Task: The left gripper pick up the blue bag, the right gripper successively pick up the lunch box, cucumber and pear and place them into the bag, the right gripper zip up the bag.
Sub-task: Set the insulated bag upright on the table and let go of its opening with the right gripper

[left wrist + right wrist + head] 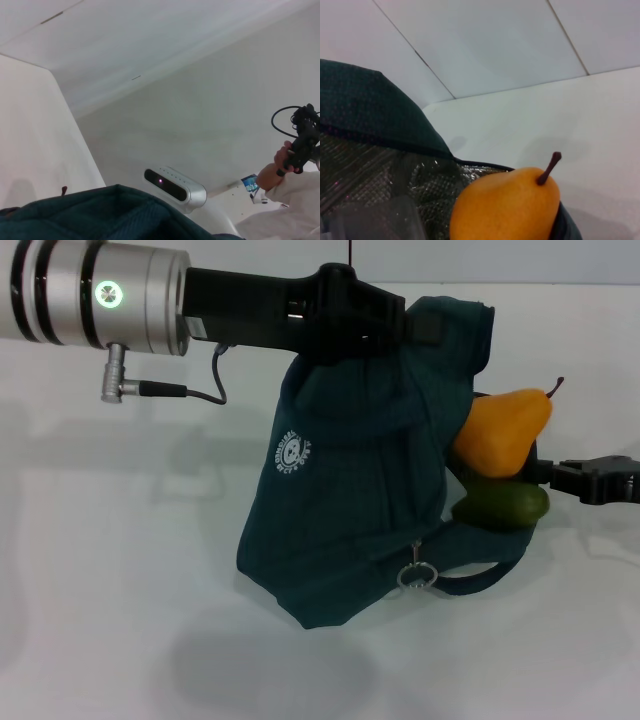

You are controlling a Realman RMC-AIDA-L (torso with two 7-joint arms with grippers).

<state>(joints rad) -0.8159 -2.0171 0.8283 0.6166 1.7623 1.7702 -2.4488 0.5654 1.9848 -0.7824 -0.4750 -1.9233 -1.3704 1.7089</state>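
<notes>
- On the white table: the blue bag, lifted at its top edge, mouth turned toward the robot's right, round white logo facing the head camera, ring zipper pull dangling low by a loop handle.
- Up top, reaching in from the left: the left claw, clamped on the bag's upper rim, fingers buried in the fabric; silver cylinder with a green light glowing behind it.
- Wedged in the mouth of the bag: the pear, lying tilted, long axis slanting up, stem pointing up and to the right, fat end tucked against the bag's edge.
- Right under it and touching: the cucumber, only the rounded end showing, poking out of the opening toward the right, long axis roughly level.
- Just beside that end, at the right edge: the right claw, low, level with the cucumber; cannot tell whether fingers are apart or together.
- From the right wrist: silver foil lining behind the pear, something clear and boxy faintly visible inside.
</notes>
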